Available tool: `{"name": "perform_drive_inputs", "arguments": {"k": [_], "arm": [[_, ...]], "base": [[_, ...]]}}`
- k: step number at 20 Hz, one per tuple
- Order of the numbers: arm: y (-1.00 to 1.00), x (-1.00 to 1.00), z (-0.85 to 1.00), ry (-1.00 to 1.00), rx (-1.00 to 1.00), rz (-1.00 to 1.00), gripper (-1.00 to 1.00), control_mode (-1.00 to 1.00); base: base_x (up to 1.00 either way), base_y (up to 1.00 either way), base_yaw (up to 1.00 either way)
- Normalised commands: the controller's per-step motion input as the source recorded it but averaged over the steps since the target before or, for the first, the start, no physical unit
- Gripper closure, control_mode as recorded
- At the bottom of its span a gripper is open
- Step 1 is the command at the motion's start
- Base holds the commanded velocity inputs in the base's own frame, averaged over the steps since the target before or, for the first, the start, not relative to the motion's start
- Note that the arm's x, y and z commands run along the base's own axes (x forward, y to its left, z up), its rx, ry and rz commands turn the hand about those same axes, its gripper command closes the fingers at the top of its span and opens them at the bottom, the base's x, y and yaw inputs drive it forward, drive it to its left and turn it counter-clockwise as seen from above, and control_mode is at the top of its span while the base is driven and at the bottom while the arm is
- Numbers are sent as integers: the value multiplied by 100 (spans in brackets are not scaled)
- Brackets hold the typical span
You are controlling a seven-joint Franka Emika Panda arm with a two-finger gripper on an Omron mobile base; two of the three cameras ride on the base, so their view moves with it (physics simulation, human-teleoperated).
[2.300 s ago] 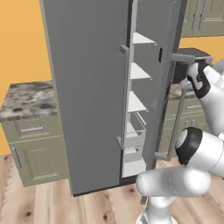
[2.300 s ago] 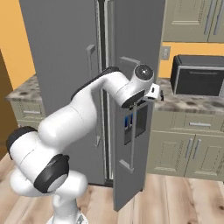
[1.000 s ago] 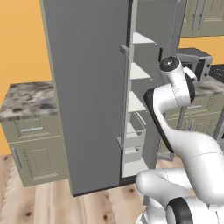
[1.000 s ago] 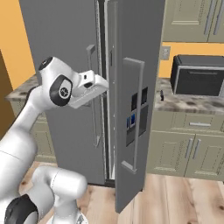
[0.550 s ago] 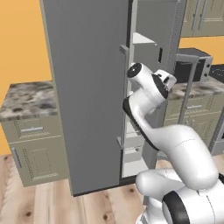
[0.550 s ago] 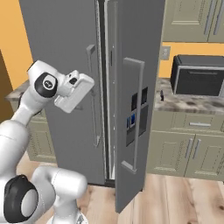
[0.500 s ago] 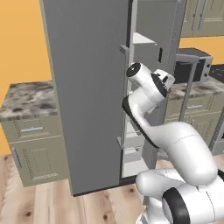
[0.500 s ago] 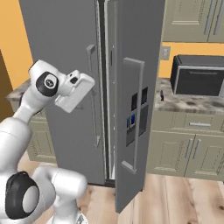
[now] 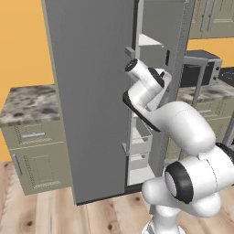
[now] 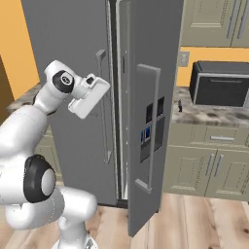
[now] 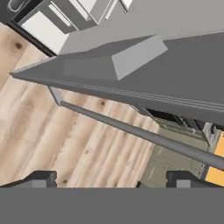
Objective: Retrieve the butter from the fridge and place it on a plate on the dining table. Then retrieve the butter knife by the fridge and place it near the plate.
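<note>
The arm is folded up high in front of the fridge [image 9: 91, 91], and the pincer [image 11: 111, 178] has its two dark tips set wide apart with nothing between them. In the right base view the white hand sits just beside the left door's long bar handle [image 10: 103, 104], close to the gap between the two doors. The right door [image 10: 151, 107], the one carrying the small black dispenser panel [image 10: 148, 129], is swung out toward the camera with its own bar handle [image 10: 154, 129] facing forward. From the left base view the open gap shows white shelves [image 9: 148, 40] stacked inside the fridge and white bins [image 9: 139, 139] lower down. No butter can be made out on those shelves from here; they are too narrow a slice to tell. Looking along the hand, a grey door edge runs across the top, a slim grey bar [image 11: 140, 133] crosses diagonally below it, and pale wood floor [image 11: 65, 144] lies beneath. To the right of the fridge a black microwave [image 10: 219, 90] sits on a mottled marble worktop [image 10: 209, 114] over sage-green cabinets [image 10: 209, 165]. On the other side, another marble-topped cabinet [image 9: 32, 137] stands against the orange wall [image 9: 23, 41].
</note>
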Motion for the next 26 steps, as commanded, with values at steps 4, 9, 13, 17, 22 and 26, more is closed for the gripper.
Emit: {"name": "perform_drive_inputs", "arguments": {"k": [4,9,13,17,22,26], "arm": [[0,48,-24,7,-6,11,-100,-100],[-4,43,-24,0,0,16,-100,-100],[-27,21,-24,2,0,10,-100,-100],[-30,24,-26,1,0,9,-100,-100],[-20,29,-27,2,0,10,-100,-100],[-30,20,-15,3,0,6,-100,-100]], "base": [[0,0,0],[0,0,0],[0,0,0],[0,0,0],[0,0,0],[0,0,0]]}}
